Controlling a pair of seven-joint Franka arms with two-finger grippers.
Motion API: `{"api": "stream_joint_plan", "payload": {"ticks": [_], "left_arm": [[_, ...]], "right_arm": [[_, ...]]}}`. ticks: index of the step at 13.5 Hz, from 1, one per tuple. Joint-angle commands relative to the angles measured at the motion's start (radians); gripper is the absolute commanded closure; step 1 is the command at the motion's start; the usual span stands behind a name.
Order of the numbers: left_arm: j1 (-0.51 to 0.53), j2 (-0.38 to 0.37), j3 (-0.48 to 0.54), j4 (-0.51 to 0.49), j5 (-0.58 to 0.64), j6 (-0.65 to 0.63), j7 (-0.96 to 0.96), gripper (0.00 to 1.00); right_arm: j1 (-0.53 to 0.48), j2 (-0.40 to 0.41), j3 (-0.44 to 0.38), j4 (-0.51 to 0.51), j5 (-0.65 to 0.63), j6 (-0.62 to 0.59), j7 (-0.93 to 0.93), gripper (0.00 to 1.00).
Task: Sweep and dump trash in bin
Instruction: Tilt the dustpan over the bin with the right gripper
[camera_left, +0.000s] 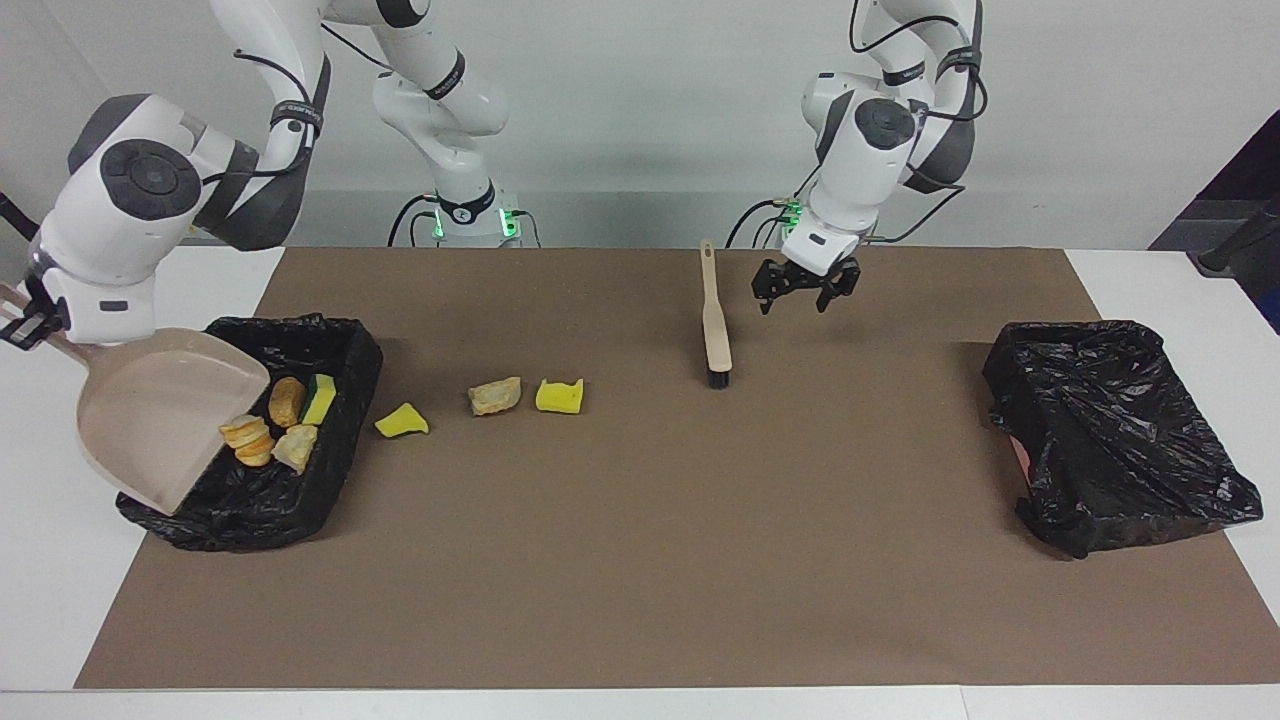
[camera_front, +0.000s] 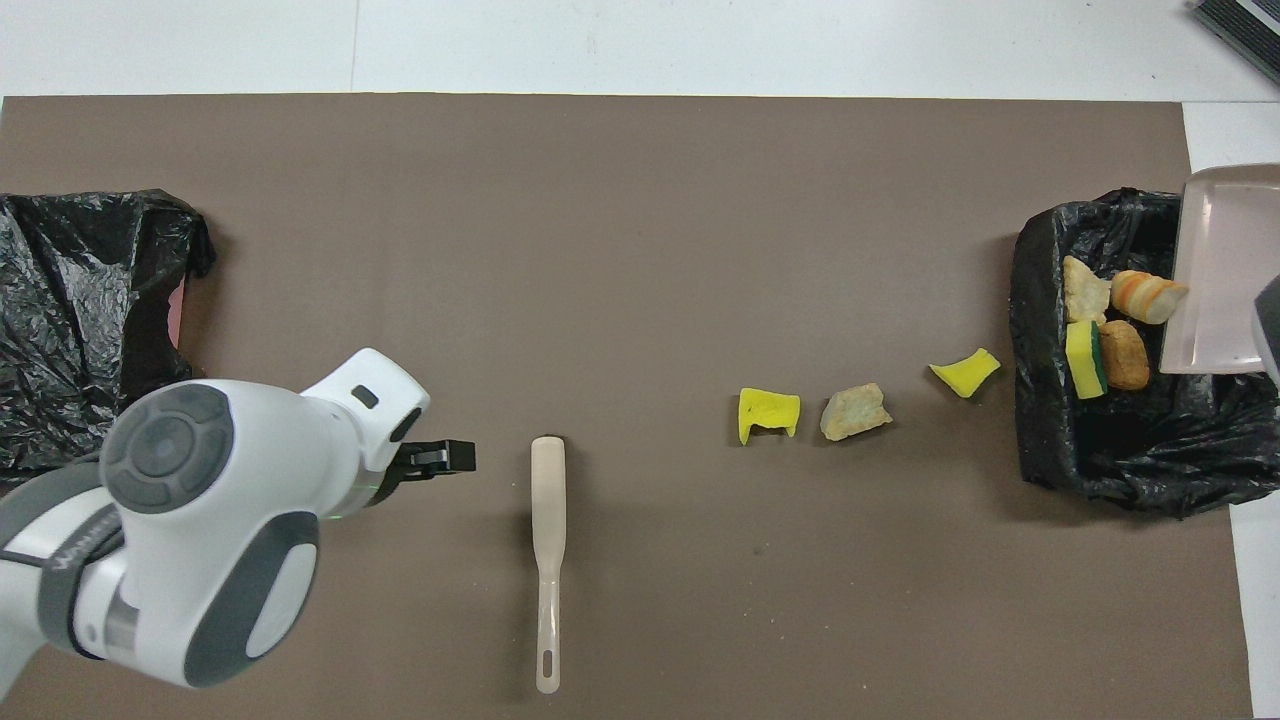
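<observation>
1. The left gripper (camera_left: 806, 287) hangs in the air above the brown mat (camera_left: 640, 560), close to the robots' edge of the bench and beside the brush (camera_left: 714, 322). Its jaws are spread and hold nothing.
2. The brush, beige with dark bristles, lies flat on the mat. Its handle points toward the robots' edge and its bristles point away from it.
3. The right gripper (camera_left: 22, 322) is at the right arm's end of the bench. It pinches the handle of the beige dustpan (camera_left: 165, 415), though the fingers themselves are mostly hidden.
4. The dustpan is tilted, its open mouth down over the black-lined bin (camera_left: 345, 400) at that same end.
5. Four pieces of trash are in that bin: a brown bread lump (camera_left: 286, 399), a yellow sponge with a green side (camera_left: 320, 398), a pale bread chunk (camera_left: 297, 446), and a striped pastry (camera_left: 248, 440) right at the dustpan's lip.
6. Three pieces lie on the mat in a row: a yellow sponge wedge (camera_left: 401, 421) just beside the bin, then a tan bread piece (camera_left: 495, 395), then a yellow sponge block (camera_left: 560, 395) nearest the brush.
7. A second black-lined bin (camera_left: 1115, 430) sits at the left arm's end of the bench, well apart from the trash.
8. Small lettering shows on the arms' dark bands, but it cannot be read.
</observation>
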Motion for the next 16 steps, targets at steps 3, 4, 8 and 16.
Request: {"api": "stream_joint_plan", "payload": {"ticks": [3, 4, 8, 16], "left_arm": [[0.214, 0.006, -0.011, 0.077, 0.021, -0.062, 0.233, 0.0], [0.248, 0.006, -0.011, 0.094, 0.023, -0.084, 0.286, 0.0], [0.317, 0.044, -0.007, 0.25, 0.087, -0.249, 0.382, 0.0], [0.394, 0.091, -0.007, 0.532, 0.084, -0.461, 0.416, 0.0]], "right_arm": [[-0.007, 0.003, 0.013, 0.061, -0.029, 0.004, -0.102, 1.0], [-0.008, 0.006, 0.016, 0.087, -0.026, 0.032, -0.149, 1.0], [-0.024, -0.006, 0.035, 0.093, 0.122, 0.043, -0.202, 1.0], [-0.071, -0.034, 0.021, 0.093, 0.619, 0.021, -0.341, 1.0]]}}
